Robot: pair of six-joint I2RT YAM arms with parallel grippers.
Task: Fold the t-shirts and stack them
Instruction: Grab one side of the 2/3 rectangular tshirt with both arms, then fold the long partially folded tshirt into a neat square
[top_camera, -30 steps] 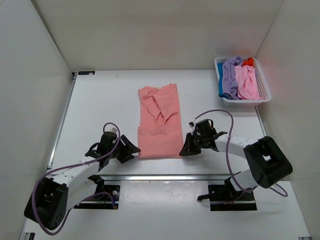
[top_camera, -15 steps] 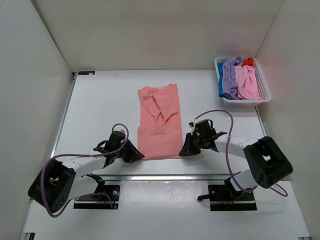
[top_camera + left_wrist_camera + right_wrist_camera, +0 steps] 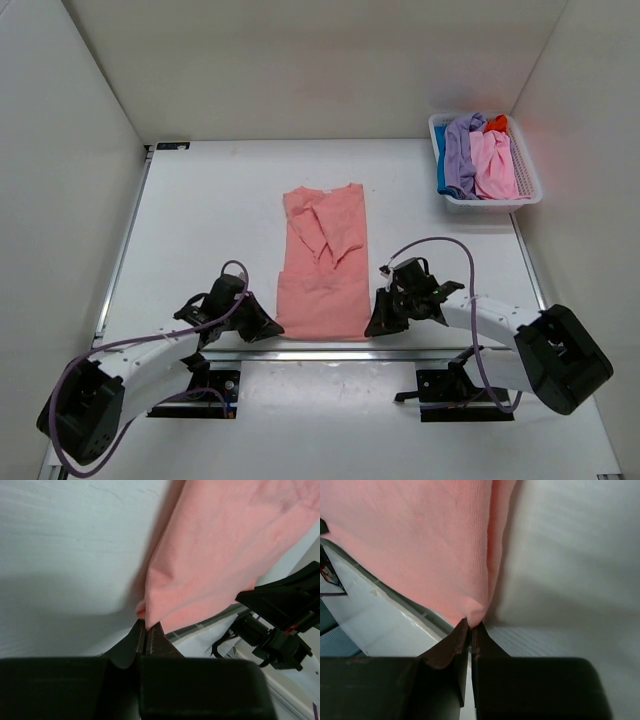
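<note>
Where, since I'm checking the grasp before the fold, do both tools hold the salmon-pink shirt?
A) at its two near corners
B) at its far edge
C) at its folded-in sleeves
A: the left tool and right tool are each shut on a near corner of the salmon-pink shirt.

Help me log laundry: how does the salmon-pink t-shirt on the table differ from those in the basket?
The salmon-pink t-shirt lies flat; the other t-shirts sit bunched in the basket. The left gripper and right gripper pinch the salmon-pink t-shirt's near corners; the other t-shirts are untouched. Both: soft fabric.
</note>
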